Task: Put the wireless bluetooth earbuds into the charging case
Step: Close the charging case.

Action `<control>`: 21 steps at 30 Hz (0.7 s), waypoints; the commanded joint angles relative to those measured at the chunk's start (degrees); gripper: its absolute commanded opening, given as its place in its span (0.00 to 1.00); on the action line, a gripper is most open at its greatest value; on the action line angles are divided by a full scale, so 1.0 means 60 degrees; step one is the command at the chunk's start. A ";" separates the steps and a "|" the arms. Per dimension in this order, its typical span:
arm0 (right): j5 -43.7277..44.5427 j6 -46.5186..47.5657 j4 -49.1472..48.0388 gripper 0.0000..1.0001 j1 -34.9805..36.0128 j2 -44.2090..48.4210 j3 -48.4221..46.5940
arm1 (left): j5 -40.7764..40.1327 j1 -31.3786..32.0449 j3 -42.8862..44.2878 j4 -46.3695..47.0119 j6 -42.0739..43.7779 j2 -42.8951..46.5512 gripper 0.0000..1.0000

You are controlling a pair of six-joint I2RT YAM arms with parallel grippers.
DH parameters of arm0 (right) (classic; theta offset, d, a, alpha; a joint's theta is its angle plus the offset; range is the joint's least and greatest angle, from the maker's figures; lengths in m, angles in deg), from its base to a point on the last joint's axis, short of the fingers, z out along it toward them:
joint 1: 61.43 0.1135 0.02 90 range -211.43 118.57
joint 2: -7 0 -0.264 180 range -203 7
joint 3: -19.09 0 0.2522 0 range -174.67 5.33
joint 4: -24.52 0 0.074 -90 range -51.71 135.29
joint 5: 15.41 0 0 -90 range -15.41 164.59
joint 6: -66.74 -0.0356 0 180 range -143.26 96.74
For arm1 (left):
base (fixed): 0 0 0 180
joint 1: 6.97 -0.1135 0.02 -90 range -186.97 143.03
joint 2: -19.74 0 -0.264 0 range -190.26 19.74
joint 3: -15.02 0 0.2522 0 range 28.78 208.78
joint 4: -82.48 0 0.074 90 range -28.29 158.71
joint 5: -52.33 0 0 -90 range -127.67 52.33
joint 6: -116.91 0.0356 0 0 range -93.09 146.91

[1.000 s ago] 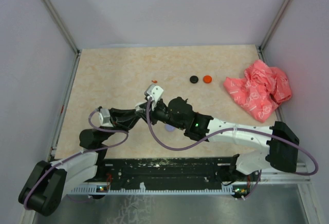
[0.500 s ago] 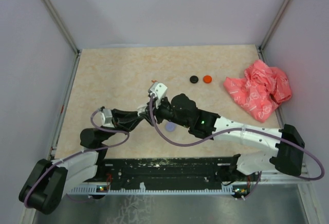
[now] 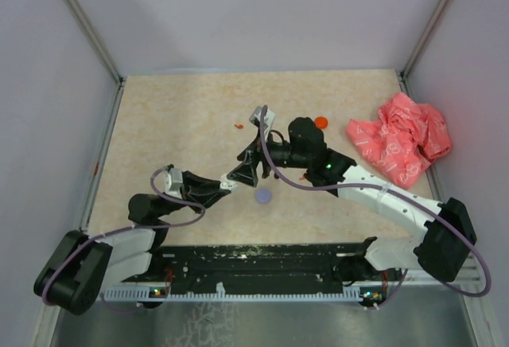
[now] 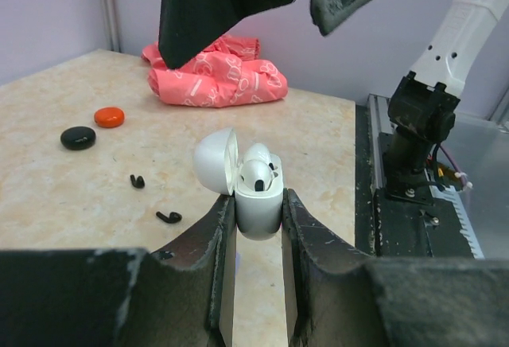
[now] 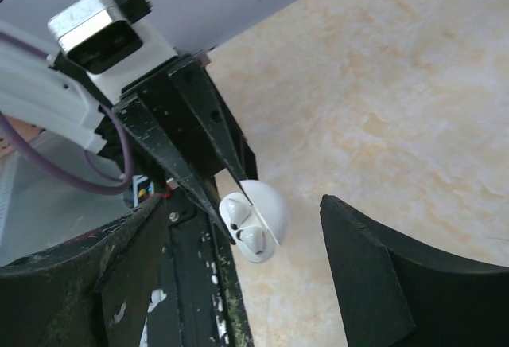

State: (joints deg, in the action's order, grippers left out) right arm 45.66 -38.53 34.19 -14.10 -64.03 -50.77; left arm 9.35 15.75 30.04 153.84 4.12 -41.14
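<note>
The white charging case [image 4: 258,186] has its lid open, and my left gripper [image 4: 256,204] is shut on its body above the table. Two white earbuds [image 5: 242,224] sit in its wells. In the top view the case [image 3: 228,183] is left of centre. My right gripper [image 5: 242,204] is open and empty, just above the case, one finger on either side and apart from it; from above it [image 3: 249,169] hangs over the case. Two black stemmed earbuds [image 4: 137,181] [image 4: 168,216] lie on the table beyond the case. A tiny red earbud [image 3: 237,126] lies farther back.
A lilac disc [image 3: 262,196] lies near the case. A black disc [image 4: 78,137] and an orange disc [image 4: 109,116] sit further out. The pink-red bag [image 3: 398,140] is crumpled at the right edge. Walls close in three sides.
My right gripper has opened and moved slightly to the right. The left gripper, still holding the case, shifted slightly right. The lilac disc is uncovered.
</note>
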 commanded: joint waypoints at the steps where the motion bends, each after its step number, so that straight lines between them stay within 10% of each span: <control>1: -0.1648 -0.0425 -0.0291 0.78 -0.0107 -0.0570 -0.0524 | 0.0640 -0.0059 0.0215 0.1446 -0.0373 -0.0449 0.00; 21: -0.3795 -0.0557 -0.0517 0.71 -0.0255 -0.1291 -0.0352 | 0.0443 -0.0062 0.0234 0.2772 -0.0823 -0.1178 0.00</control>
State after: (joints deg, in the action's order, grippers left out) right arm 28.41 -41.53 34.21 -15.54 -73.34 -51.40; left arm 13.35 15.75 30.91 155.87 -0.75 -48.81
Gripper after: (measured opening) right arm 0.721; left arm 0.299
